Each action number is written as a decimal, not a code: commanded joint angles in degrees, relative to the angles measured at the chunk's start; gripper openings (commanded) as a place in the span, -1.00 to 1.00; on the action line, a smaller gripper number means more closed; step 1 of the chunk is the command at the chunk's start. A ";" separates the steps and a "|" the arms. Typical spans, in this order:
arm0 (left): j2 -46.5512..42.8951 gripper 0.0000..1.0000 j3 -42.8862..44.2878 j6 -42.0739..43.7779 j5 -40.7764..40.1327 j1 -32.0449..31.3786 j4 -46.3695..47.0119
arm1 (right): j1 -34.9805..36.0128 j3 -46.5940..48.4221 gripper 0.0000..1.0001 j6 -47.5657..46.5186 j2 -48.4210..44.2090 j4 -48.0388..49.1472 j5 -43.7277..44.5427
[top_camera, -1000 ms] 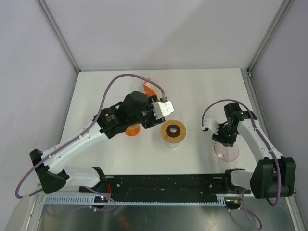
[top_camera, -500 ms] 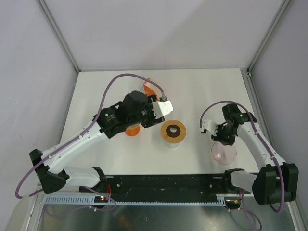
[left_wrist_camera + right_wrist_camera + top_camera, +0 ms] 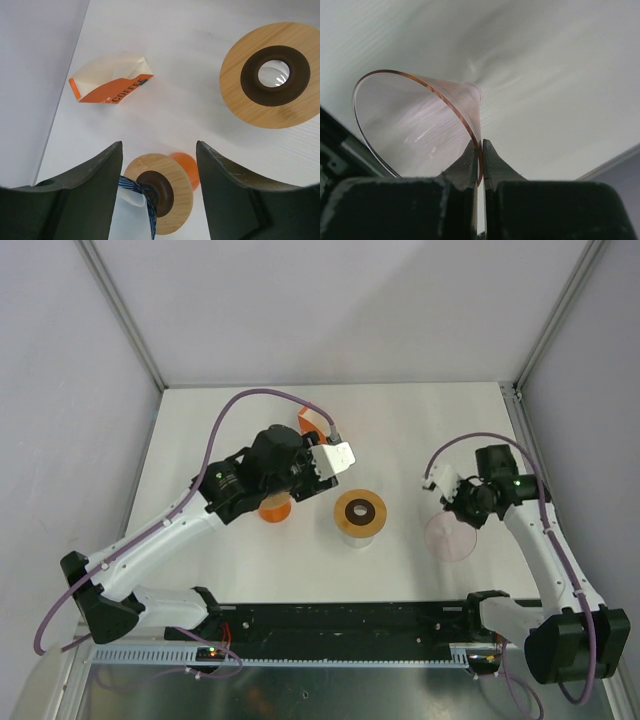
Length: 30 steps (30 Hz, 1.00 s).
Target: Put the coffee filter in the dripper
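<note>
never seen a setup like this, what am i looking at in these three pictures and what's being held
These are two robot arms bolted at the near edge of a white table. One picture looks down from above. The other two come from small cameras on each arm's wrist, so the dark shapes at the bottom are that arm's own fingers. The right gripper is pinched shut on the rim of a clear pink cone, the dripper, held roughly upright. The left gripper is open and holds nothing. It hovers over a small wooden ring with something orange beneath it. Also on the table are a larger wooden ring and an orange packet printed COFFEE.
</note>
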 commanded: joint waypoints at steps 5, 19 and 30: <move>-1.40 0.31 1.29 0.27 0.99 1.35 1.54 | -8.15 5.52 -1.00 18.54 -2.95 14.24 -10.82; 0.18 0.32 2.45 -0.99 1.75 4.11 1.54 | -8.47 16.30 -1.00 54.81 -2.56 18.54 -3.89; 1.63 0.36 7.14 -12.06 14.28 13.42 1.57 | 1.50 34.39 -1.00 75.28 4.92 0.33 -1.09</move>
